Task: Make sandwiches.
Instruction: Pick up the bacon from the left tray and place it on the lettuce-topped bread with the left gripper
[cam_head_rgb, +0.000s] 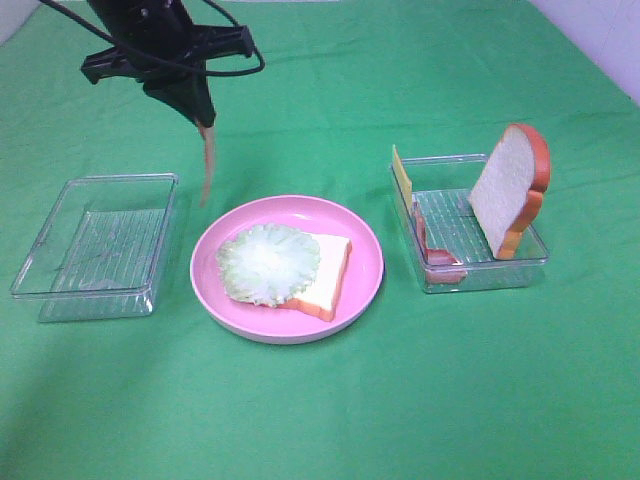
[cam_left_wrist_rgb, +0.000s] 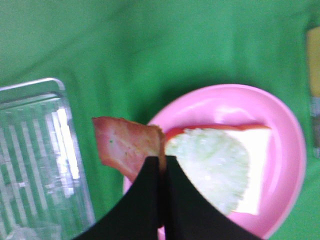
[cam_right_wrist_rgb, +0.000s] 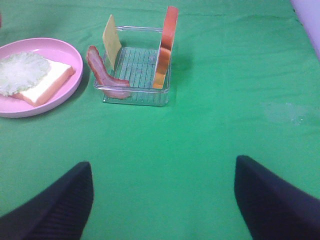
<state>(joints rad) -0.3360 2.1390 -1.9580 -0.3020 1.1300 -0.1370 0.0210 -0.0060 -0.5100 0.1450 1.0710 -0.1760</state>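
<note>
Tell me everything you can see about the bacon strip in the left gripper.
The bacon strip is a thin, floppy toy piece, pinkish red with paler streaks, apparently soft plastic. The left gripper pinches its top end, so it hangs straight down, over the green cloth between the left clear tray and the pink plate. Only the gripper touches it.

The plate (cam_head_rgb: 366, 268) is pink, the lettuce (cam_head_rgb: 268, 263) pale green, the bacon (cam_left_wrist_rgb: 125, 145) pink-red.

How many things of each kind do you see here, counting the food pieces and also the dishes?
Bread slices: 2
Lettuce leaf: 1
Bacon strips: 2
Cheese square: 1
Pink plate: 1
Clear trays: 2
Total: 9
</note>
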